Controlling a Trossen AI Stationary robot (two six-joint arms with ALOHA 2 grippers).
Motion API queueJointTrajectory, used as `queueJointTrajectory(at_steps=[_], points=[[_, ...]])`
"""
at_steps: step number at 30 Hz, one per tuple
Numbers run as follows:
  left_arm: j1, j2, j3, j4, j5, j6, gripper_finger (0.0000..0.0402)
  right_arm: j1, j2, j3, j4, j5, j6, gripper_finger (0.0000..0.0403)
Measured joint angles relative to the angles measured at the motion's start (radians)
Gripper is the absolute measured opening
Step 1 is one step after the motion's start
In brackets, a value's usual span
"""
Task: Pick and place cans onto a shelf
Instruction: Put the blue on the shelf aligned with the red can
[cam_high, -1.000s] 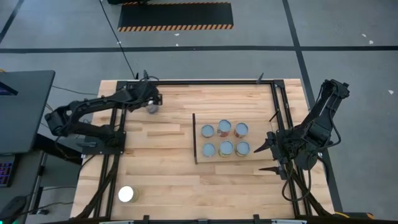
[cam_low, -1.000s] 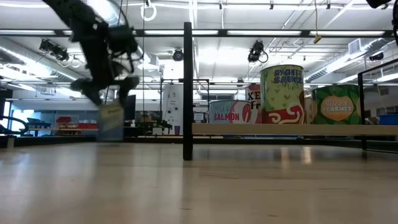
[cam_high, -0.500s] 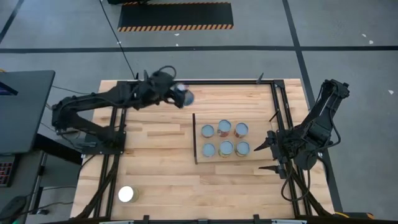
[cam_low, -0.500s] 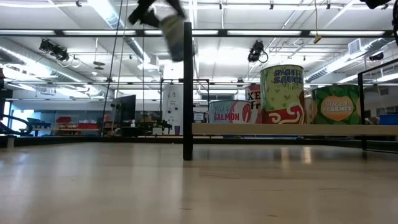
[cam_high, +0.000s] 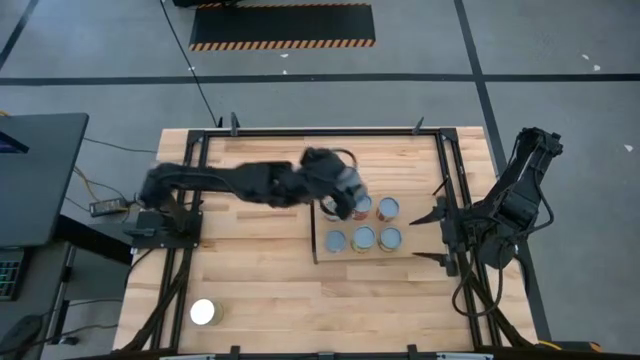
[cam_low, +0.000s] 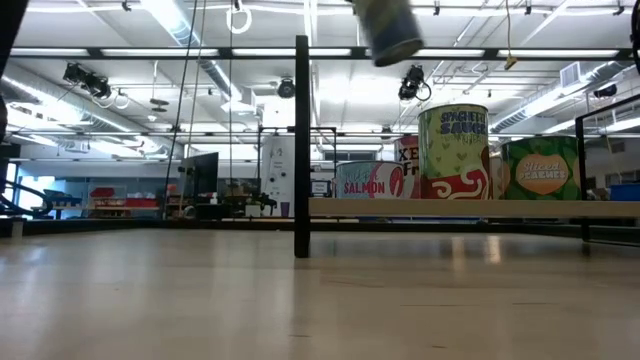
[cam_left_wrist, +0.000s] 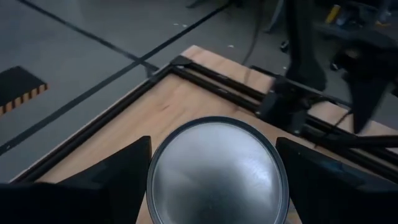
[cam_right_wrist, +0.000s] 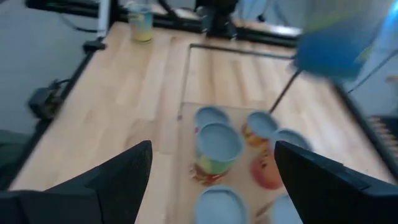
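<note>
Left tool (cam_left_wrist: 211, 180): a can (cam_left_wrist: 216, 171) is pinched between its fingers, carried above the shelf (cam_high: 420, 238).
Under the left tool: cans (cam_high: 363, 238) are seen grouped on the shelf.
Right tool (cam_high: 428, 236): fingers spread, held beside the shelf.
Far from both tools: a white-topped can (cam_high: 203, 312) is left at the surface (cam_high: 250, 270) corner.

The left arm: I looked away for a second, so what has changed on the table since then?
The left arm swung from the table's far left corner across to above the shelf, its fingers carrying a can held high over the cans on the shelf. The right arm has just begun to move at the right edge, and the lone can near the front left did not move.
</note>
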Motion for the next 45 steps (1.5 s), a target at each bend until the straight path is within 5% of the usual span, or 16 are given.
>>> queueJointTrajectory(at_steps=[10,18,26,45], points=[[-0.081,0.184,0.128,0.136,-0.014,0.047,0.0320,-0.035,0.000,0.000,0.122,0.265,-0.246,0.0346],[-0.078,0.215,0.130,0.183,-0.046,0.051,0.0320,-0.245,0.001,0.000,0.345,0.005,-0.465,0.0346],[-0.082,0.227,0.128,0.184,-0.069,0.053,0.0321,-0.430,0.003,0.000,0.378,-0.195,-0.537,0.0376],[-0.056,0.259,0.128,0.254,-0.128,0.017,0.0321,-0.666,0.069,-0.003,0.386,-0.290,-0.574,0.0394]])
